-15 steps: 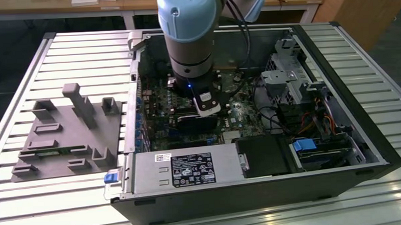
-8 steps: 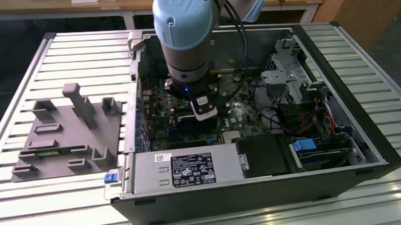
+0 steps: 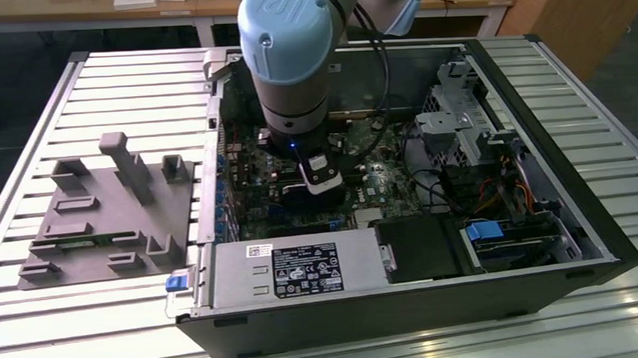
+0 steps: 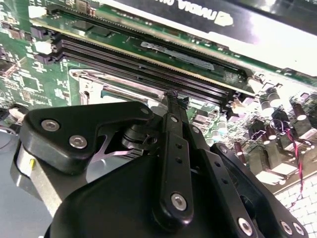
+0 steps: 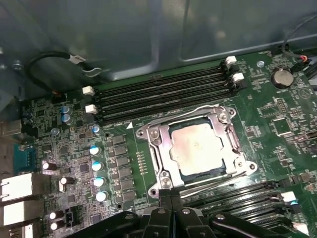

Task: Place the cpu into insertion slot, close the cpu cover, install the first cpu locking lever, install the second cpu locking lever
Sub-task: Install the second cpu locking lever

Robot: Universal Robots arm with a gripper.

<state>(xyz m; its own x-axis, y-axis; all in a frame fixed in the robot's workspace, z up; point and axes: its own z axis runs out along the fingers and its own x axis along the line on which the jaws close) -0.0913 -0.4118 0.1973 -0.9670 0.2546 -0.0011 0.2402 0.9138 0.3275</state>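
Cpu [image 5: 199,151] seated under closed cpu cover [image 5: 163,148]. Pincer [image 5: 171,198] pressed together at the socket edge, apparently on a locking lever [image 5: 208,182]; press steadily downward.

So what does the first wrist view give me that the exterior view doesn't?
First wrist view: the cpu lies in the insertion slot with the cpu cover closed over it, memory slots beside it, and the tool close by the socket's edge.

Exterior view: the whole open computer case, the arm reaching into it, the grey fixture on the exterior view's left, and the slatted table.

Both: the green motherboard.
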